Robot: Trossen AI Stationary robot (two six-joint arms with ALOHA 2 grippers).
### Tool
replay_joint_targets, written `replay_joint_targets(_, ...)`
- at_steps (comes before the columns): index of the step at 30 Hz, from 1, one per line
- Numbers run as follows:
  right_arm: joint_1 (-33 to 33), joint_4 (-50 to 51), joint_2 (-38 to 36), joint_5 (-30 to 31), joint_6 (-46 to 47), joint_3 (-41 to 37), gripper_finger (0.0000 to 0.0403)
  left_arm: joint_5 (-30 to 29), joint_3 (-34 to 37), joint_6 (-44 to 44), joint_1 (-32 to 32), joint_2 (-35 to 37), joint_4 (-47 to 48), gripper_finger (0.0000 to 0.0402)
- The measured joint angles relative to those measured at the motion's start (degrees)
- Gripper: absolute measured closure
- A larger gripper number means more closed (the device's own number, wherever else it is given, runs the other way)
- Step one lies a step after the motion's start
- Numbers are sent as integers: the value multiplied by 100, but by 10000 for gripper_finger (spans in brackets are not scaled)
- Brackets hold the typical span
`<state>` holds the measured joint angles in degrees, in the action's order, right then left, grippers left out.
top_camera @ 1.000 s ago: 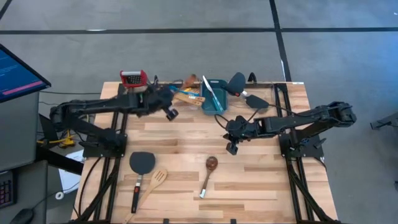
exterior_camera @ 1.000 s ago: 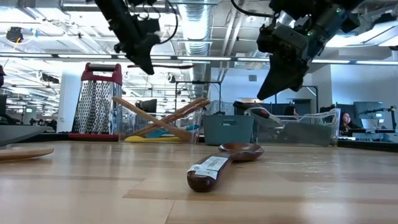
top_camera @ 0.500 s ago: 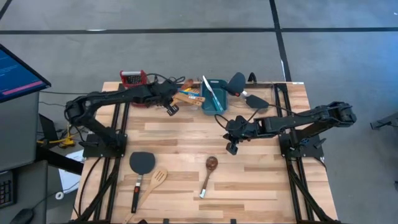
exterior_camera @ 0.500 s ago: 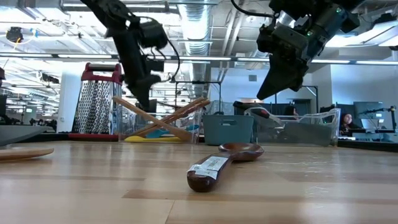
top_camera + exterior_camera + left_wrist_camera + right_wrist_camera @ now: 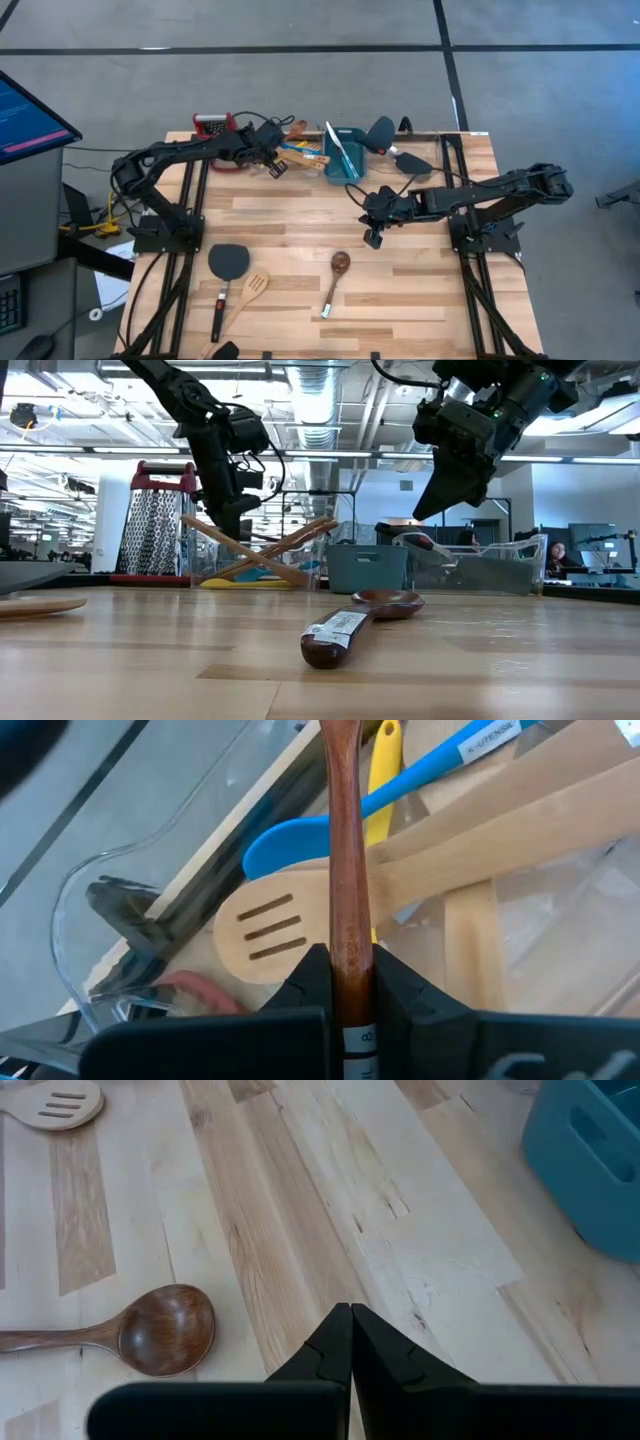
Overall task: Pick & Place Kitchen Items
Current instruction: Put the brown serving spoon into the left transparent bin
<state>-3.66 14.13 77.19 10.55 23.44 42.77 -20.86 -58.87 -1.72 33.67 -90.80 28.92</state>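
The left gripper (image 5: pixel 350 985) is at the back left of the surface (image 5: pixel 400 290), over the clear bin (image 5: pixel 120 890) that holds a pile of utensils. Its fingers are closed on the handle of a reddish-brown wooden spoon (image 5: pixel 347 840), which runs straight away from the wrist camera across the pile. Under it lie a pale slotted spatula (image 5: pixel 275 925), a blue spoon (image 5: pixel 290 840) and a yellow spoon (image 5: pixel 383 765).

The right gripper (image 5: pixel 347 1340) hovers above mid-surface, fingers pressed together and empty. A dark-brown wooden spoon (image 5: pixel 336 275) lies on the surface in front of it. A black spatula (image 5: pixel 226 268) and a pale slotted spatula (image 5: pixel 250 295) lie at the front left. A teal tub (image 5: pixel 343 155) stands at the back centre.

Handling, as a judgement:
- The wooden utensils look stiff and light; a firm pinch should not deform them.
- The varnished handle looks smooth, so it may rotate or slide between the fingers.
- Take hold on the handle, close to the balance point, not on the bowl.
- The spoon held is above crossed handles; lowering it may shift them.
- The spoon lying flat offers little clearance beneath; grasp across the narrow handle from above.
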Motion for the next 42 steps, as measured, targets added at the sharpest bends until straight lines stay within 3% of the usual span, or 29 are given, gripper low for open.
replay_joint_targets(15, -1, 3, 0, 0, -2, 1, 403, 265, -2, 340, 7, -522, -130, 393)
replay_joint_targets(31, -2, 37, 0, 0, -4, 1, 403, 181, 7, 302, 7, -527, -255, 315)
replay_joint_targets(42, -2, 37, 0, 0, -4, 1, 403, 220, -170, 457, 5, -267, -285, 315)
